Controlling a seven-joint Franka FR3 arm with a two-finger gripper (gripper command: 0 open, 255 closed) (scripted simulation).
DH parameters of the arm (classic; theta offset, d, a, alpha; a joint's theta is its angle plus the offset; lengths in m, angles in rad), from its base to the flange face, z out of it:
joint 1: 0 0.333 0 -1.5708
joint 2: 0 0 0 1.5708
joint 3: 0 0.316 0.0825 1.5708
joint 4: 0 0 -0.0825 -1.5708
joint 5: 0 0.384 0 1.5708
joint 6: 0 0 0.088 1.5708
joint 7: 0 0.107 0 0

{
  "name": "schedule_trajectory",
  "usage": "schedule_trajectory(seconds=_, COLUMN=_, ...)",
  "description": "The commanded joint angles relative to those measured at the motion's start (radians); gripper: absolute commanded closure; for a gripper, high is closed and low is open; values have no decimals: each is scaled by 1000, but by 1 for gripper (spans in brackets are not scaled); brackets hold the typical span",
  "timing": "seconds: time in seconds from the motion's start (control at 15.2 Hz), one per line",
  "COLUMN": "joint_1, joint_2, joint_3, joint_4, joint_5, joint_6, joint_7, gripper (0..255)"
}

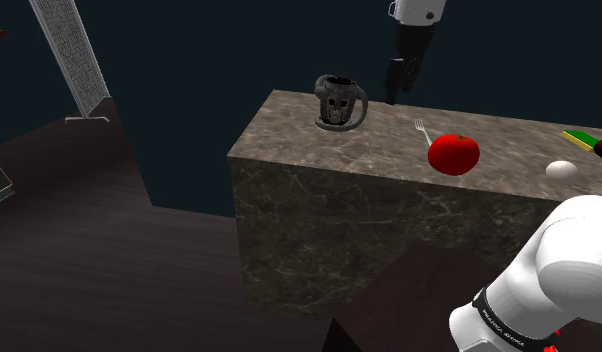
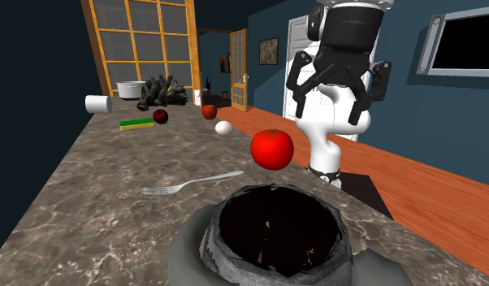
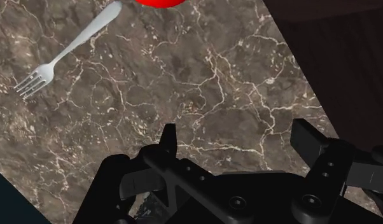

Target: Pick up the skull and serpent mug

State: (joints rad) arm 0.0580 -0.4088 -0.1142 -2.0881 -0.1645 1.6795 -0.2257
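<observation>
The dark grey mug with a skull face and a coiled handle stands upright near the corner of the marble counter. In the second exterior view the mug is close up, showing its black inside. My gripper hangs above the counter, just off the mug toward the shoulder view's right, not touching it. The gripper is open, fingers spread wide with nothing between them. In the wrist view the gripper looks down on bare marble, with its fingertips well apart.
A red tomato and a silver fork lie beside the gripper on the counter. Farther along are a white egg, a green and yellow sponge, a dark red fruit, a paper roll and a pot.
</observation>
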Motion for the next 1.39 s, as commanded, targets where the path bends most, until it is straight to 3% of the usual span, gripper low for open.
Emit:
schedule_trajectory(seconds=0.0, joint_1=8, joint_2=86, joint_3=-21, joint_4=72, joint_5=3, joint_6=19, joint_7=-68, gripper=0)
schedule_trajectory(seconds=0.59, joint_1=17, joint_2=453, joint_3=-67, joint_4=468, joint_5=64, joint_6=4, joint_7=-351, gripper=0)
schedule_trajectory(seconds=0.99, joint_1=-7, joint_2=737, joint_3=-57, joint_4=846, joint_5=119, joint_6=-88, joint_7=-518, gripper=0)
schedule_trajectory(seconds=1.06, joint_1=-10, joint_2=757, joint_3=-54, joint_4=875, joint_5=122, joint_6=-97, joint_7=-527, gripper=0)
schedule_trajectory(seconds=1.32, joint_1=-7, joint_2=739, joint_3=-53, joint_4=795, joint_5=118, joint_6=-34, joint_7=-521, gripper=0)
